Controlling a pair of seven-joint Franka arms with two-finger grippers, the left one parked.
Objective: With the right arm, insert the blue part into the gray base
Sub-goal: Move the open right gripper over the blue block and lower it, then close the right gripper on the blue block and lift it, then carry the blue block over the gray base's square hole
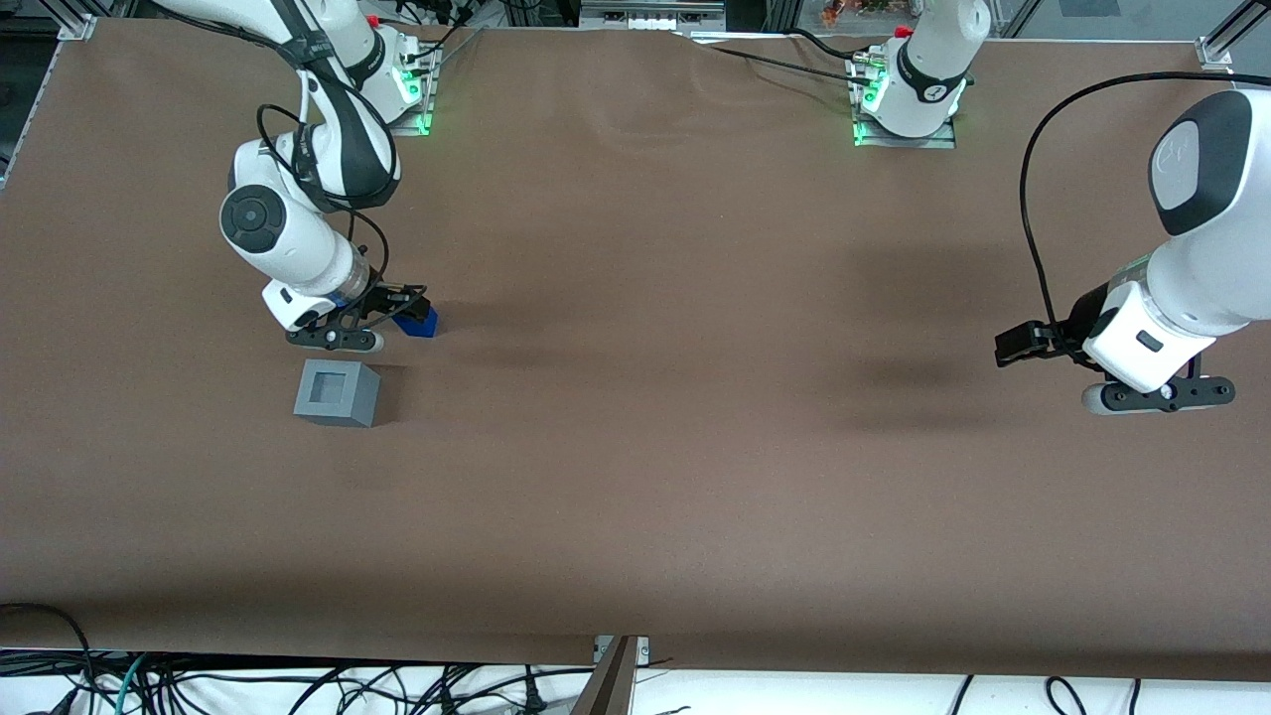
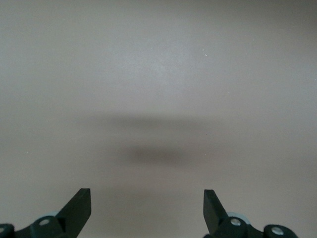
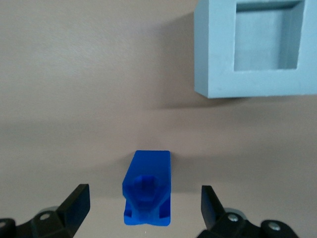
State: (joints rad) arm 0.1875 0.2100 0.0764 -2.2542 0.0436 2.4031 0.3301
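Blue part [image 3: 147, 191] on brown table [image 1: 695, 397], between wide-open gripper [image 3: 143, 206] fingers, untouched, gray base [image 3: 257, 47] nearby.

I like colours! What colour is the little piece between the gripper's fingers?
Bright blue: the blue part, clearest in the right wrist view, between the open gripper.

No legible text, labels, brands or numbers on any item; the right arm's claw [image 3: 143, 206], spread wide, hangs just above the blue part [image 3: 147, 191], unmarked
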